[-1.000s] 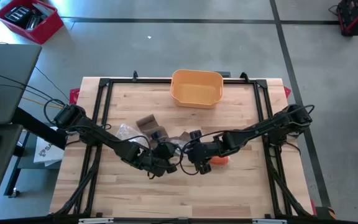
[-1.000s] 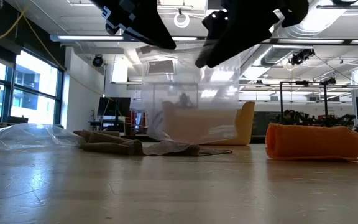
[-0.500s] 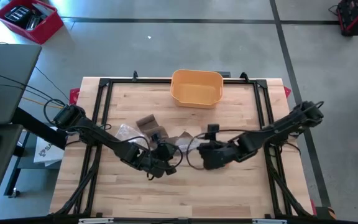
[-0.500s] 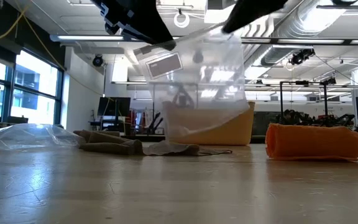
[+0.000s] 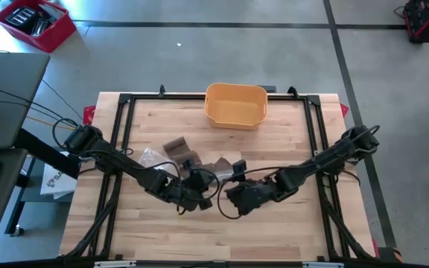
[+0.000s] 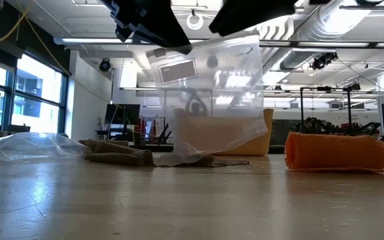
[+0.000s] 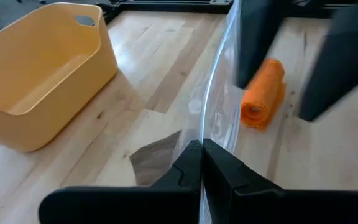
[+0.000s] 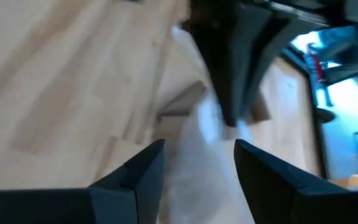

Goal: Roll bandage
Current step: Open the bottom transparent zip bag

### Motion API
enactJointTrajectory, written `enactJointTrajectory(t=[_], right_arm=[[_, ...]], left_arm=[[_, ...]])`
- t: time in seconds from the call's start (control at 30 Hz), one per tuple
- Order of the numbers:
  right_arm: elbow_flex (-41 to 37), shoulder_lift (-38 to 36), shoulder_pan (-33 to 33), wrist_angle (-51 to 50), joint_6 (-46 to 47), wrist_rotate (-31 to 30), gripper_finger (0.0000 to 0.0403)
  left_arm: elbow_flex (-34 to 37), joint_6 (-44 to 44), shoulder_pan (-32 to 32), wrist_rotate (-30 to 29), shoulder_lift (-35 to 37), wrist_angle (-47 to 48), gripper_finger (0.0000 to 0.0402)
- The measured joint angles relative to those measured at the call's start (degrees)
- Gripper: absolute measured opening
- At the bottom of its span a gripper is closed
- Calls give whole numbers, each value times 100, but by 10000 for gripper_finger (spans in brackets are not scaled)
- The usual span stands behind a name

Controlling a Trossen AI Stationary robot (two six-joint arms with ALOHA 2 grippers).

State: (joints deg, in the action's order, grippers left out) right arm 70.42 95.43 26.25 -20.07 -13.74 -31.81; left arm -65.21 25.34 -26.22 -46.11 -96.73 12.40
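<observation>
Item: clear plastic bag (image 6: 209,93), hanging above the worktop (image 5: 274,231), its lower edge brushing the brown cloth (image 6: 122,155) beneath.

Left gripper (image 7: 201,163): fingers pressed together on the bag's upper edge, the film running out straight ahead of the tips.

Right gripper (image 8: 197,162): fingers spread apart, the bag's film between them but not gripped, and facing the left fingers from the other side. No contact can be made out.

Task's thing: orange rolled bandage (image 7: 261,94), already wound, lying on the worktop beyond the bag, on the far side of the left fingers and well apart from both sets of tips.

Also present: yellow bin (image 5: 235,104), standing farther off toward the back edge; crumpled clear wrapper (image 6: 25,143) beside the cloth.

Handling note (judgement): the step looks like taking the bag's free lip to open its mouth for the roll. Best done by having the right fingers around one film layer only, near the left fingers' pinch but not against it, closing gently, then drawing the lips apart slowly; the left pinch should hold firm, since thin film slips.
</observation>
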Motion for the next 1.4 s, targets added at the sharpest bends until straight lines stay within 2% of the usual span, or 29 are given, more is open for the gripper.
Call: enactJointTrajectory(t=[0.27,0.53,0.77,0.93,1.1,1.3,1.4], right_arm=[[2,-2,-182,-122,-23,147,183],[2,199,-385,-530,575,810,183],[2,369,-253,-514,669,1546,183],[4,369,-101,-513,1018,1803,183],[5,512,-3,-460,1063,1689,183],[-1,372,10,-451,782,593,183],[-1,135,28,-424,739,477,183]], left_arm=[[0,9,0,66,0,-232,0],[0,11,0,49,0,-530,0],[0,8,-11,-827,-1,-460,0],[0,-42,-15,-798,0,-447,0],[0,-99,-17,-781,-1,-348,0],[0,-194,-57,-612,0,-231,0],[0,-175,-82,-608,0,-80,0]])
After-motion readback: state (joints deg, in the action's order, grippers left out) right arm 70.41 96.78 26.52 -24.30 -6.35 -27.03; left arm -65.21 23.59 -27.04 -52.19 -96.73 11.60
